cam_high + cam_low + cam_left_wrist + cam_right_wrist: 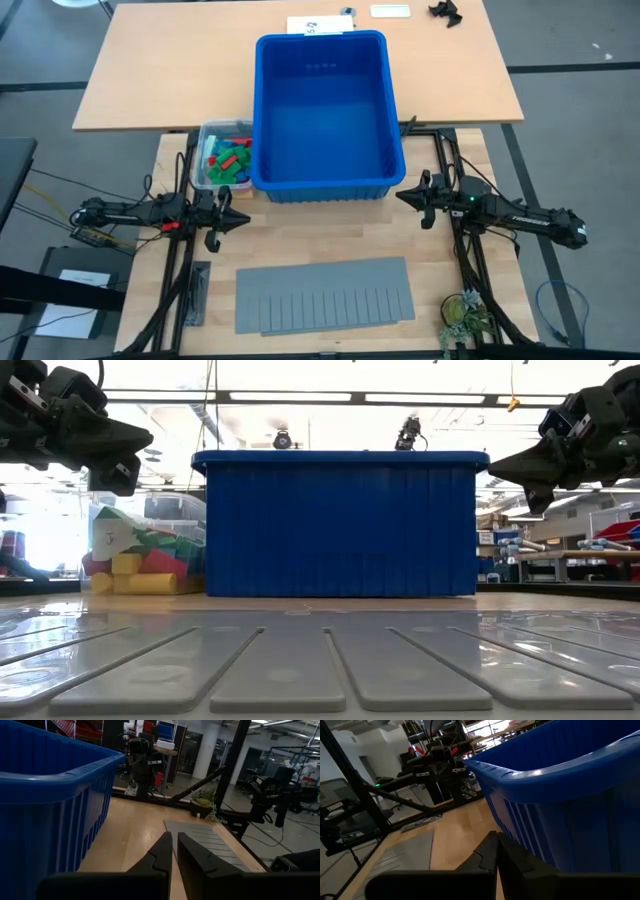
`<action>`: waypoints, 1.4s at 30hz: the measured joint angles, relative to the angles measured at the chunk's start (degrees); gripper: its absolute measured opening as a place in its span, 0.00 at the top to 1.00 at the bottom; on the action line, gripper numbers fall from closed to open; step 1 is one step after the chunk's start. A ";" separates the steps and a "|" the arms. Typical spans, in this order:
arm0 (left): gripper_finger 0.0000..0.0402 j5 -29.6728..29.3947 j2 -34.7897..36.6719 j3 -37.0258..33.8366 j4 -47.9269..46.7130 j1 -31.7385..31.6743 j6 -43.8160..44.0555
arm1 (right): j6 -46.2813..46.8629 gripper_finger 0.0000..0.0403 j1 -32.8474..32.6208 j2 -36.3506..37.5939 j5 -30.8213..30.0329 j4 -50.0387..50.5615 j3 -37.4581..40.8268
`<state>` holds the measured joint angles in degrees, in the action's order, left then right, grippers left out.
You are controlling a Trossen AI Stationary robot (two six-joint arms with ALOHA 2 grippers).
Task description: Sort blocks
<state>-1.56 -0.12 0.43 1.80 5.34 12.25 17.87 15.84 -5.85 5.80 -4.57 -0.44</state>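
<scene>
Clearly nothing is in hand yet: the left gripper hovers off the table with its fingers pressed together on nothing, just off the bin's near-left corner, and the right gripper waits likewise closed and empty at the bin's near-right corner. The blocks — red, green, blue, with yellow ones showing in the low view — lie heaped in the small clear tub, which touches the left wall of the large blue bin, at about twelve o'clock from the left gripper.

To do the first pick well, I judge the left arm should spread its fingers before descending, come down from above onto a block at the top of the heap, and keep clear of the tub's rim and the bin's wall, since the tub is light and could shift.

Outward, a grey ribbed mat lies at six o'clock on the pale wooden table, with a small potted plant at five. Beyond stands a second tabletop bearing papers, and the low view shows a bright workshop with shelving.
</scene>
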 joint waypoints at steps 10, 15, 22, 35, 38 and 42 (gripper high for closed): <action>0.91 0.00 0.00 -0.02 0.00 0.00 0.02 | 0.01 0.97 0.00 0.01 0.00 -0.01 -0.01; 0.91 0.00 0.00 -0.02 0.00 0.02 0.00 | 0.02 0.97 0.00 0.00 0.00 -0.01 -0.01; 0.91 0.00 0.00 0.00 0.00 0.02 0.02 | 0.00 0.97 0.00 0.00 0.00 0.01 -0.01; 0.91 -0.80 0.00 -0.02 4.01 0.02 0.00 | 0.00 0.97 0.00 0.00 0.00 -0.01 0.01; 0.91 -1.79 0.00 -0.01 7.64 0.02 0.63 | 0.01 0.97 0.00 0.01 0.00 -0.01 0.01; 0.91 -1.57 0.00 -0.01 13.47 0.02 9.69 | 0.01 0.97 0.00 0.01 -0.13 -0.04 0.00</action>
<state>-3.14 -0.12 0.41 15.27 5.37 21.94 17.88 15.84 -5.83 5.67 -4.60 -0.44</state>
